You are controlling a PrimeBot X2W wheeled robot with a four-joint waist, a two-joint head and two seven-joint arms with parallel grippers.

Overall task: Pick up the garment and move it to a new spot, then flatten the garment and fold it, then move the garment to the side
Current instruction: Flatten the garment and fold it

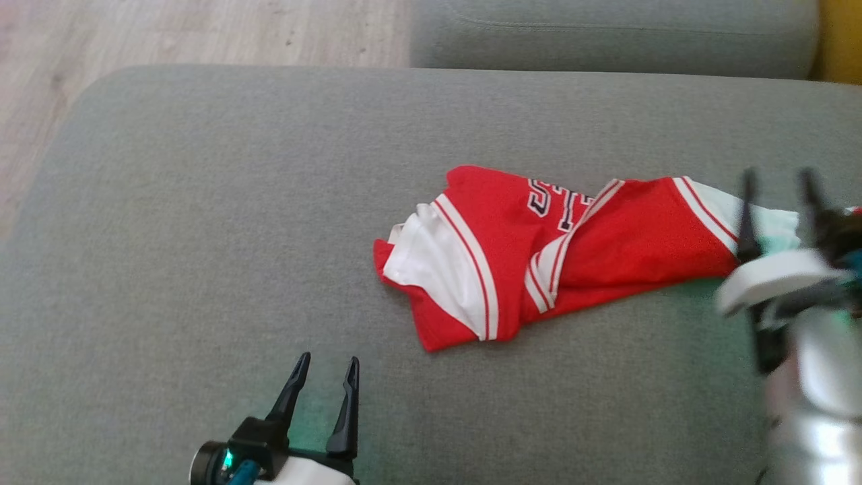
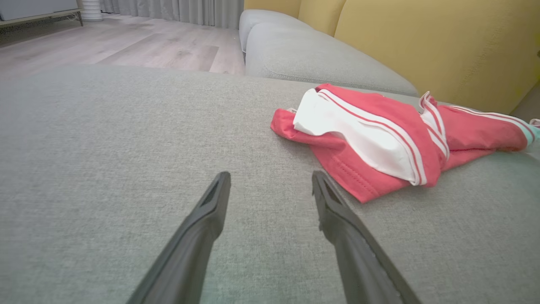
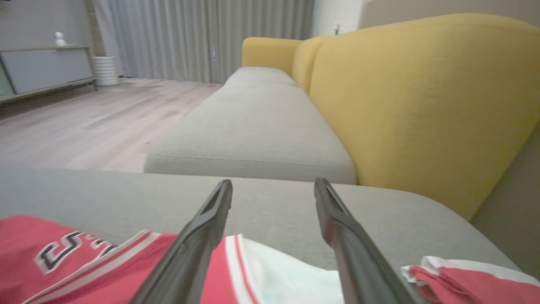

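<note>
Left gripper (image 1: 329,360): fingers apart, empty, at the grey cushion's (image 1: 202,202) near edge.
Garment (image 1: 498,263): right of the cushion's centre, bunched and twisted.
Right gripper (image 1: 776,176): fingers apart over the white sleeve, near the right edge, clamping nothing.
Progress: likely laid down; flattening, folding and moving aside not yet done.
Long axis: left to right; sleeves at both ends.

Black tapered fingers (image 2: 198,236); blurred, seemingly silver forearm (image 1: 818,377)
</note>
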